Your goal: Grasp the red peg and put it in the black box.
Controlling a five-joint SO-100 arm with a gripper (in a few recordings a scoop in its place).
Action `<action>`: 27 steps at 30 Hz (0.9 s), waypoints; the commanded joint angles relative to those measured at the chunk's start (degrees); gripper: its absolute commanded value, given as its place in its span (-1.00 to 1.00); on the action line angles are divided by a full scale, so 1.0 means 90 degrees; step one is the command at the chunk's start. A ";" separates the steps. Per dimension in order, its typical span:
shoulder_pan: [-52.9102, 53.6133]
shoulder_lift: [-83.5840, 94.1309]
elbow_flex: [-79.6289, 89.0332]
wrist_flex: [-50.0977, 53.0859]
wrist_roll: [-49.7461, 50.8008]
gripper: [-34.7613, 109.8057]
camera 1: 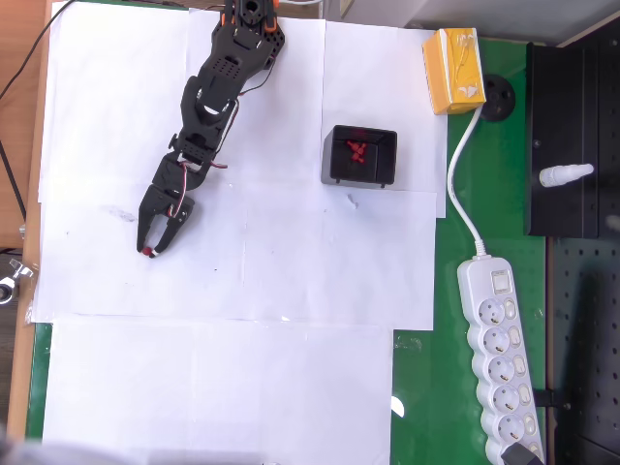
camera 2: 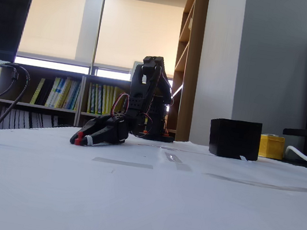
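Note:
My black gripper [camera 1: 150,250] reaches down-left over the white paper in the overhead view. Its fingertips are closed around a tiny dark-red peg [camera 1: 147,252]. The fixed view shows the gripper [camera 2: 77,138] low at the table surface, with the red peg [camera 2: 79,139] pinched between its tips. The black box [camera 1: 360,156] stands well to the right of the gripper, with a bunch of similar red pegs [camera 1: 357,151] inside. From the side, the black box [camera 2: 234,138] is a dark cube right of the arm.
A yellow carton [camera 1: 453,70] lies beyond the box at the upper right. A white power strip [camera 1: 502,351] and its cable run along the right on the green mat. A black pegboard panel [camera 1: 573,145] stands at the right edge.

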 commanded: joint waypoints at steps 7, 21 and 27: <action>0.0078 -0.0527 -0.0059 0.0146 -0.0010 -0.52; -0.0342 -0.4443 -0.0234 0.6289 0.0908 -0.52; -0.0928 -0.4961 0.1953 1.0225 0.1836 -0.52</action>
